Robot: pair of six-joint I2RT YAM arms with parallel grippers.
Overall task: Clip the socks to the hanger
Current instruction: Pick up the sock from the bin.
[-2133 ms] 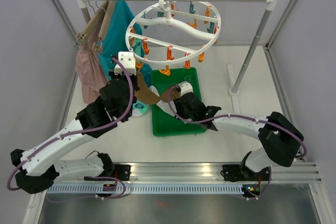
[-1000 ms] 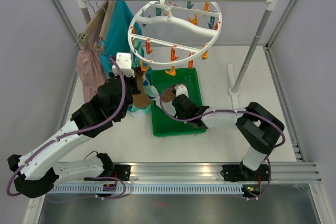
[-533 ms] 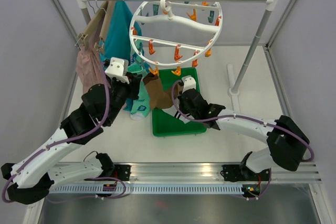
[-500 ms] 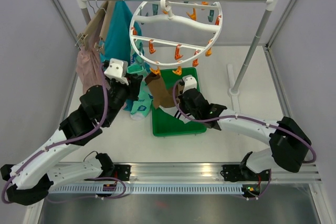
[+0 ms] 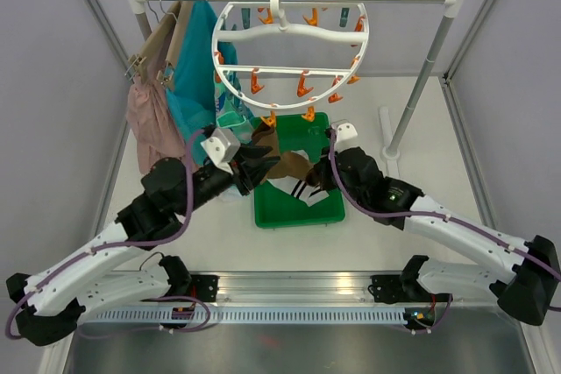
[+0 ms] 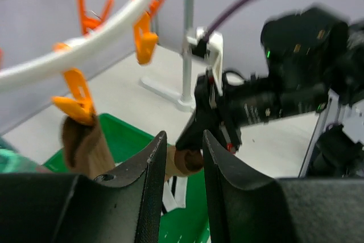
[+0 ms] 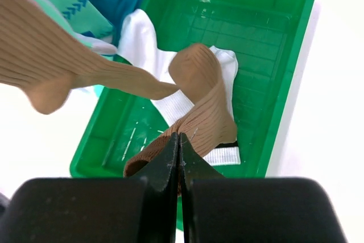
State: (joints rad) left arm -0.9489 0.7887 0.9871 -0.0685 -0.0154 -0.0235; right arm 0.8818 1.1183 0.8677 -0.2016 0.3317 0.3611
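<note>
Both arms stretch inward over the green tray (image 7: 250, 21). The right pincer (image 7: 180, 140) is pressed together, pinching a brown sock (image 7: 200, 98) above it. The left pincer (image 6: 182, 140) stands spread near a second brown sock (image 6: 85, 143), which hangs from an orange peg (image 6: 77, 98) at 6 o'clock on the hanger (image 5: 289, 31).

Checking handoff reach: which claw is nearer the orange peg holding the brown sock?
Left. The left claw sits just below and beside that orange peg, open. The right claw is farther off over the green tray, shut on another brown sock.
</note>
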